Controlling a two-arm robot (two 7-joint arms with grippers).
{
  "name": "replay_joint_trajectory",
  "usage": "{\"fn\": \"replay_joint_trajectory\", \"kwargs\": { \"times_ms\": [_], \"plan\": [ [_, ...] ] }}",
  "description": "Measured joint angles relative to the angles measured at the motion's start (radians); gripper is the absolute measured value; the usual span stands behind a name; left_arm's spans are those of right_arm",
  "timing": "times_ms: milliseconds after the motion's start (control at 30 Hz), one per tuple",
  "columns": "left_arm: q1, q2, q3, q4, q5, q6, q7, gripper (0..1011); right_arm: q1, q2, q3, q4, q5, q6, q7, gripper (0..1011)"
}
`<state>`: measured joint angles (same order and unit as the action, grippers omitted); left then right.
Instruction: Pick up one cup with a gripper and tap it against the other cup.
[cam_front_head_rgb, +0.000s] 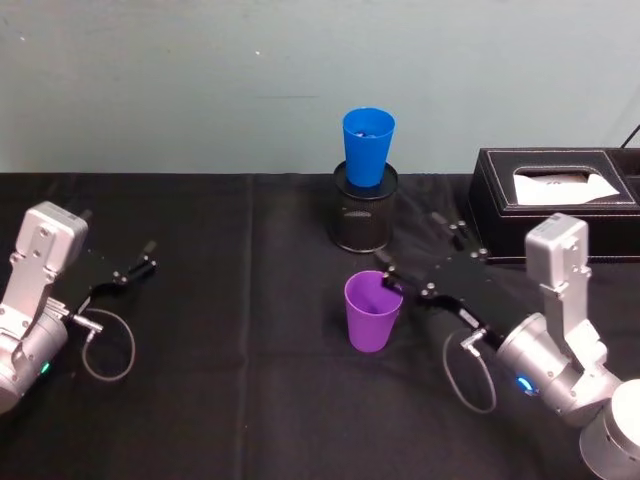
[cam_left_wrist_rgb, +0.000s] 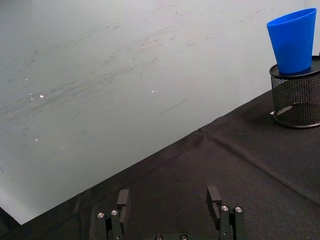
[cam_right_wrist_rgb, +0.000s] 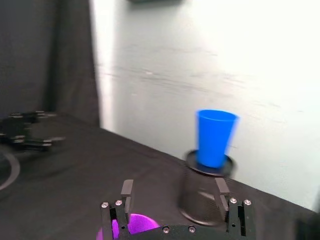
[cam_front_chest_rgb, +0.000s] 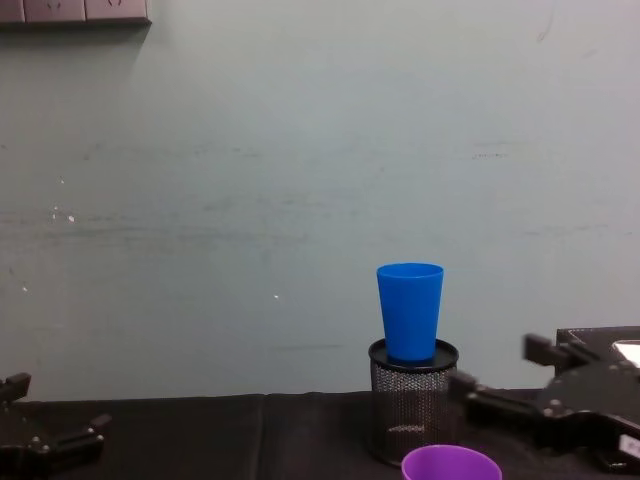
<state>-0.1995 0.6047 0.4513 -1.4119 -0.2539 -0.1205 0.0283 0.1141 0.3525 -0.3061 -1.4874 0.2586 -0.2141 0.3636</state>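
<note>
The purple cup (cam_front_head_rgb: 373, 310) stands upright on the black-draped counter (cam_front_head_rgb: 250, 400), near the middle and a little toward the robot's right. Behind it, close to the wall, the blue cup (cam_front_head_rgb: 367, 146) sits upright with its base resting on top of a black mesh holder (cam_front_head_rgb: 364, 216), so that its rim rises well above the holder's rim. The two cups are apart, the purple one nearer the robot.

The right gripper (cam_front_head_rgb: 421, 258) reaches in from the right side, just beside the purple cup. Its jaws are spread wide; one finger (cam_front_head_rgb: 392, 280) lies at the cup's rim on the right, the other points off toward the mesh holder, and nothing is between them. In the right wrist view the purple rim (cam_right_wrist_rgb: 131, 226) shows low beside one finger, with the blue cup (cam_right_wrist_rgb: 214, 137) and holder (cam_right_wrist_rgb: 203, 192) farther ahead.

The left gripper (cam_front_head_rgb: 135, 267) rests at the left side of the counter, well apart from both cups, its jaws open and empty; its wrist view shows the two fingers (cam_left_wrist_rgb: 215, 198) parted above the dark cloth.

A dark tissue box (cam_front_head_rgb: 560, 205) stands at the right rear of the counter, beside the holder.
</note>
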Motion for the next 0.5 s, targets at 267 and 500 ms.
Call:
{"fn": "replay_joint_trajectory", "kwargs": {
  "times_ms": [267,500],
  "plan": [
    [0.000,0.000,0.000,0.000,0.000,0.000,0.000,1000,-0.065,-0.046,0.069,-0.028,-0.093,0.053,-0.189,1004],
    [0.000,0.000,0.000,0.000,0.000,0.000,0.000,1000,-0.071,-0.083,0.082,0.010,-0.159,0.099,-0.268,1004]
  ]
}}
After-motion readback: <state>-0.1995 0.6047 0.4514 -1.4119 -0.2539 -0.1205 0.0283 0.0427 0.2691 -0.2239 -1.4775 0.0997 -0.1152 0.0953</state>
